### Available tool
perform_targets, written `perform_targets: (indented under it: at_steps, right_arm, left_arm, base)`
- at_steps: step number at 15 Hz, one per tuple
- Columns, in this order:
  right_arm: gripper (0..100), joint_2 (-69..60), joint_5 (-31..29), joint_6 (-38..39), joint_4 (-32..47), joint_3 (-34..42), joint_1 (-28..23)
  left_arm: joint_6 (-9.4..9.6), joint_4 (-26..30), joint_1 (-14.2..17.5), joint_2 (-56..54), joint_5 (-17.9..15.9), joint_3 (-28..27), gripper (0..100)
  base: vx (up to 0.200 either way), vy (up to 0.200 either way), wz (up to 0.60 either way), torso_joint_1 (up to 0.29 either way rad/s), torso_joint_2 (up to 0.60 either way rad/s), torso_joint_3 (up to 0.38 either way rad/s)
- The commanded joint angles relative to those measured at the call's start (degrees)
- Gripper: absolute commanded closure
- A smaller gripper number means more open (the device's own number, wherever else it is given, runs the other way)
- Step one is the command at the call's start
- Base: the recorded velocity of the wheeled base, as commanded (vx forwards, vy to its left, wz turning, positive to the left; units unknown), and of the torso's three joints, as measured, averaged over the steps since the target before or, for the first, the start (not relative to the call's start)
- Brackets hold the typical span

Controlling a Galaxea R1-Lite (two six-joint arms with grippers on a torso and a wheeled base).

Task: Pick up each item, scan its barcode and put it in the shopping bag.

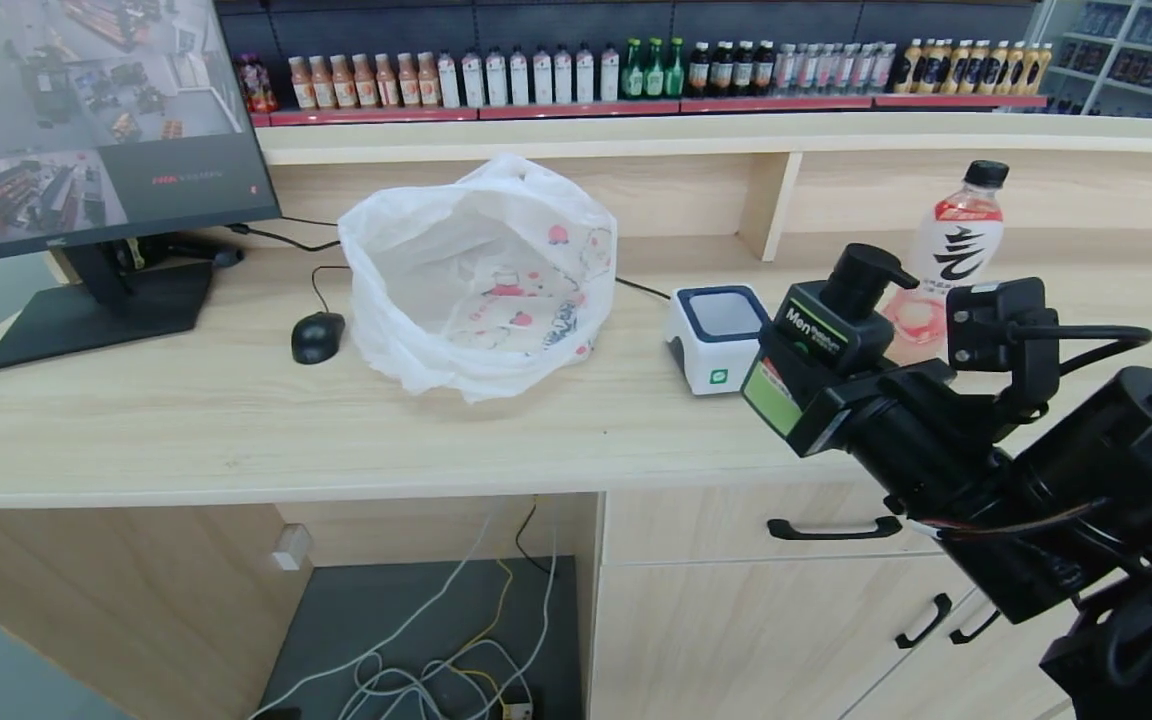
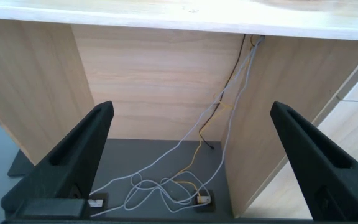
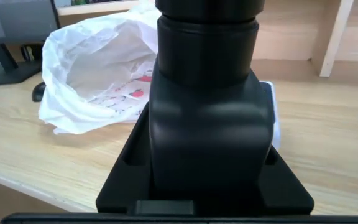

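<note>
Wooden counter (image 1: 186, 420) holds the open shopping bag (image 1: 481, 280) and the barcode scanner (image 1: 716, 335). Beside the scanner, the right tool (image 1: 836, 395) is clamped on a black pump bottle (image 1: 826, 330). From its wrist view, the left tool (image 2: 192, 115) is spread apart, facing cables (image 2: 166, 186) below the counter.

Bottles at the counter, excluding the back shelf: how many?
2. A pump bottle in the right gripper; a drink bottle standing on the counter behind it. The bag may hide others.
</note>
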Motion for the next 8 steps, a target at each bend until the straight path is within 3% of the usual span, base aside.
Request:
perform_targets:
  at_steps: [1, 8]
  right_arm:
    - [100, 0.3, 0.0, 0.0, -0.1, -0.1, 0.1]
    - [100, -2.5, -0.2, 0.0, -0.1, 1.2, -0.4]
  left_arm:
    - [0.17, 0.0, 0.0, 0.0, 0.0, 0.0, 0]
    - [0.0, -0.1, 0.1, 0.0, 0.0, 0.0, 0]
  base:
    - [0.0, 0.0, 0.0, 0.0, 0.0, 0.0]
    - [0.0, 0.0, 0.0, 0.0, 0.0, 0.0]
